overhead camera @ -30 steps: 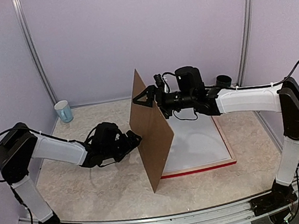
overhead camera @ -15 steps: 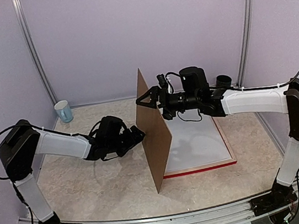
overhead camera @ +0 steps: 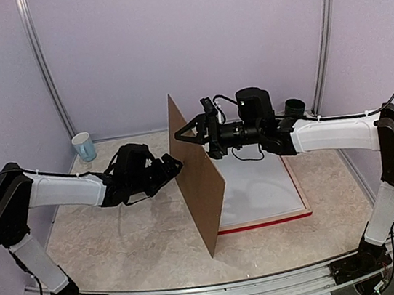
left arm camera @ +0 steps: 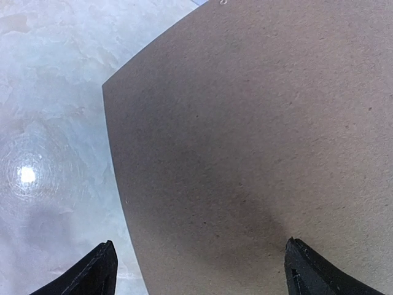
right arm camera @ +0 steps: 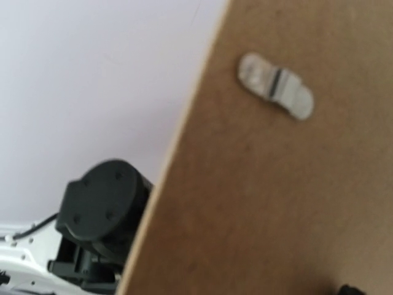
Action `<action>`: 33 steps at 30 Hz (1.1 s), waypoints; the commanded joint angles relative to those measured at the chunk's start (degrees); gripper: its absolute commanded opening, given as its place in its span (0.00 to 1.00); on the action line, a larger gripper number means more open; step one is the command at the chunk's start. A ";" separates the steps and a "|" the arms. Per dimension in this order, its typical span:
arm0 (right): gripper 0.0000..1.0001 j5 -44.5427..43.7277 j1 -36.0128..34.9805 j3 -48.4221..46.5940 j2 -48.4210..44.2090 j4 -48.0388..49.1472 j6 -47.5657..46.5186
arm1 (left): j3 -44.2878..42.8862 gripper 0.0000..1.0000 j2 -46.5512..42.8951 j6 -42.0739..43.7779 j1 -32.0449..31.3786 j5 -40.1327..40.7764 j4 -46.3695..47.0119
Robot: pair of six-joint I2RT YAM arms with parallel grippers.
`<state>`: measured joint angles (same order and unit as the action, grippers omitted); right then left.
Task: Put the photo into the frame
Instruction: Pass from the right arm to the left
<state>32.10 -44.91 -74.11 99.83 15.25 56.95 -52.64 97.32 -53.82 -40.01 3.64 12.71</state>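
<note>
A plain brown backing board [overhead camera: 201,183] stands almost upright on its lower edge at mid-table, between my two grippers. My left gripper [overhead camera: 171,167] is open against its left face. The board [left arm camera: 258,135] fills the left wrist view, with a fingertip [left arm camera: 101,273] in each bottom corner. My right gripper [overhead camera: 180,134] sits at the board's upper right side and looks open. The right wrist view shows that face [right arm camera: 276,184] with a metal hanger clip [right arm camera: 276,86] and one fingertip [right arm camera: 351,289]. The red frame [overhead camera: 266,222] lies flat to the right, holding a white sheet [overhead camera: 257,183]. The photo is not in view.
A pale blue cup [overhead camera: 84,146] stands at the back left by a metal post. Wall panels enclose the back and both sides. A metal rail [overhead camera: 217,291] runs along the near edge by the arm bases.
The board's top has swung left, and my right gripper has barely moved. My left gripper has risen and stays against the board's left face.
</note>
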 commanded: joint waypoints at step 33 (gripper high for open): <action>0.99 3.91 -3.31 -3.29 2.77 7.26 3.19 | 1.85 0.98 -23.72 0.07 1.31 -2.12 -2.95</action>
<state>36.16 -47.57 -75.50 101.78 20.16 59.70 -51.33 77.01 -53.76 -38.26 1.91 10.46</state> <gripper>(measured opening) 0.992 0.975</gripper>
